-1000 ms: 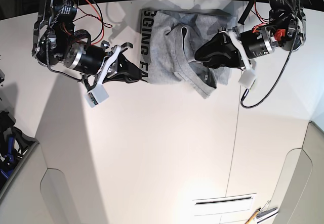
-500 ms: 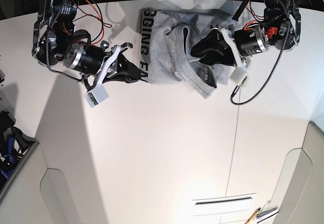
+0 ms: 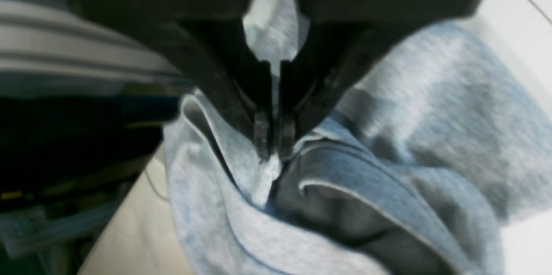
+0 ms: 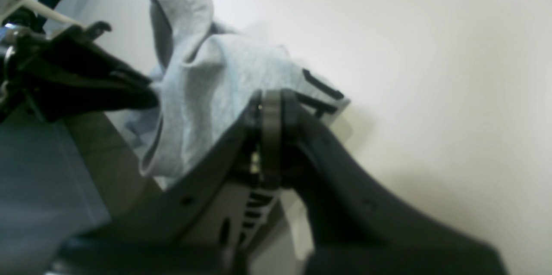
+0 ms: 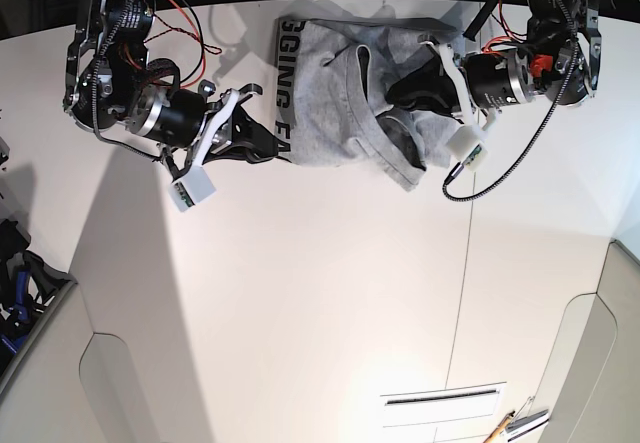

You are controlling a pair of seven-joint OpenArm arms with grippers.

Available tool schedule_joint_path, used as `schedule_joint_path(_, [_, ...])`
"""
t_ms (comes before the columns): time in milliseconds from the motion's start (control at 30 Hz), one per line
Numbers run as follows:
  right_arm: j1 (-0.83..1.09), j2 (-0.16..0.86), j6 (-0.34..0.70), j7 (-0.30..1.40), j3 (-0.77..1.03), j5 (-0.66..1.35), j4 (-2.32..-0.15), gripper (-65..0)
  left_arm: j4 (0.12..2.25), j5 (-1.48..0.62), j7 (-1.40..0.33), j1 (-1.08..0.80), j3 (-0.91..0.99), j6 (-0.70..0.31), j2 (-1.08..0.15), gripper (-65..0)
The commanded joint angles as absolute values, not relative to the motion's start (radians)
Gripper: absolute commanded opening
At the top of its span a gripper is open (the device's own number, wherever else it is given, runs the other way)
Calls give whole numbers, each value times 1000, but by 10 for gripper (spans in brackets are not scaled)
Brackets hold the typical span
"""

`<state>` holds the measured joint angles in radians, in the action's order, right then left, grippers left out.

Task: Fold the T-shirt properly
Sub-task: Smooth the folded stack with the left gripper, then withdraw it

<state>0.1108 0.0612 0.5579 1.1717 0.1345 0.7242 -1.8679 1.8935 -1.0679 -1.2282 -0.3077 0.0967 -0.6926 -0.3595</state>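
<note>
The heather-grey T-shirt [image 5: 325,93] lies bunched at the far middle of the white table [image 5: 300,293]. Black lettering [image 5: 285,83] runs along its left edge. My left gripper [image 5: 393,98] is shut on a fold of the shirt's right part. The left wrist view shows its tips [image 3: 271,145] pinching grey cloth [image 3: 431,115]. My right gripper [image 5: 278,153] is shut at the shirt's lettered lower left corner. In the right wrist view its tips [image 4: 269,98] sit in front of the shirt [image 4: 215,76]. They pinch no cloth.
The table's far edge runs just behind the shirt. A seam [image 5: 465,263] crosses the table on the right. A bin with dark items [image 5: 20,293] stands at the lower left. A pen [image 5: 498,426] lies at the bottom edge.
My left gripper has closed on a fold of the shirt's right part. The right arm has not moved.
</note>
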Motion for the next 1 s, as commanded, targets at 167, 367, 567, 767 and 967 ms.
schedule_joint_path(167, [100,64,565,1152,135,740,-1885,-650,1926,-1118,-1240,-340,105,-698,-385,-650])
schedule_joint_path(367, [100,64,565,1152,135,740,-1885,-650,1928,-1135,-1253,-347,176,-698,-385,-650])
schedule_joint_path(567, [101,64,565,1152,135,740,-1885,-650,1928,-1233,-1284,-373,287,-698,-385,-650])
schedule_joint_path(767, [100,64,565,1152,135,740,-1885,-650,1929,-1321,-1313,-435,381,-698,-385,-650])
schedule_joint_path(967, [100,64,565,1152,135,740,-1885,-650,1929,-1422,-1344,-508,443,-698,-385,-650])
